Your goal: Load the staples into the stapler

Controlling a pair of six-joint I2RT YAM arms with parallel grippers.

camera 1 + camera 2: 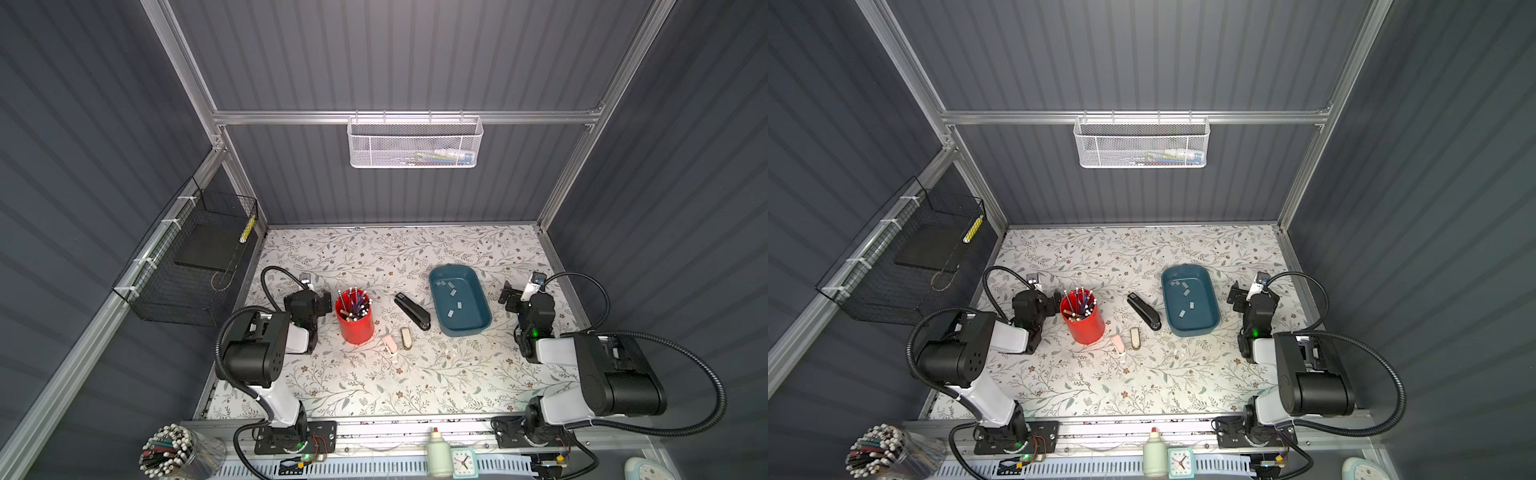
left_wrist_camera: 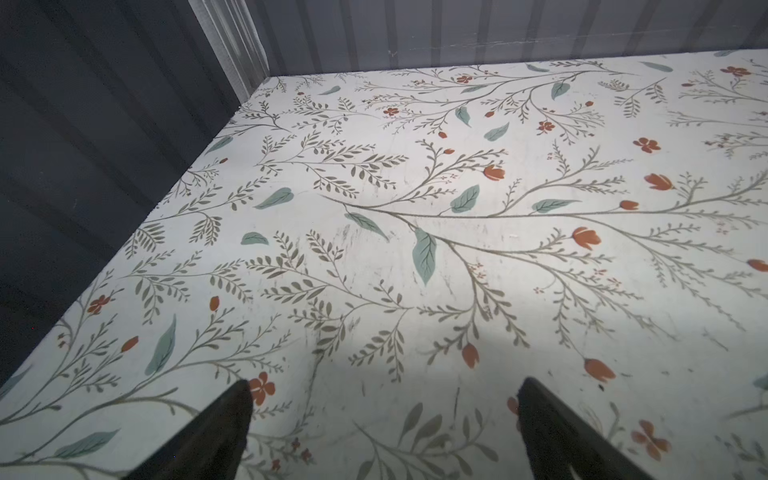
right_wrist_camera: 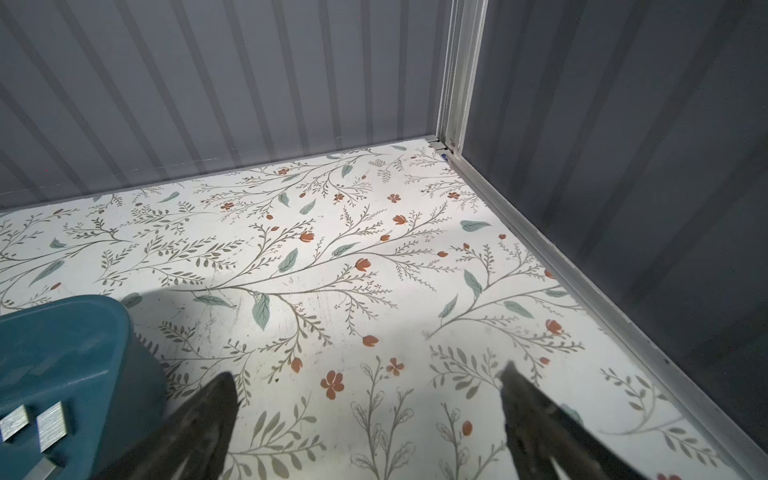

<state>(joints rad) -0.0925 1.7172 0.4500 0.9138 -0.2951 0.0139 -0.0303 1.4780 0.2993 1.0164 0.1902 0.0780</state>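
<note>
Corrals staples (image 1: 451, 292) in tray (image 1: 465, 331), closed stapler (image 1: 412, 311) just beside it, probably for a short carry. Parks right gripper (image 3: 369, 374) near tray, left gripper (image 2: 385, 382) well apart, both spread, empty

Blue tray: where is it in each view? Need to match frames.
Top view: blue tray right of centre, beside the black stapler.
Top view: blue tray same spot, right of the stapler.
Left wrist: not in it.
Right wrist: one corner at the frame edge, staples inside.
Shared landmark: floral tabletop, in all four.
</note>
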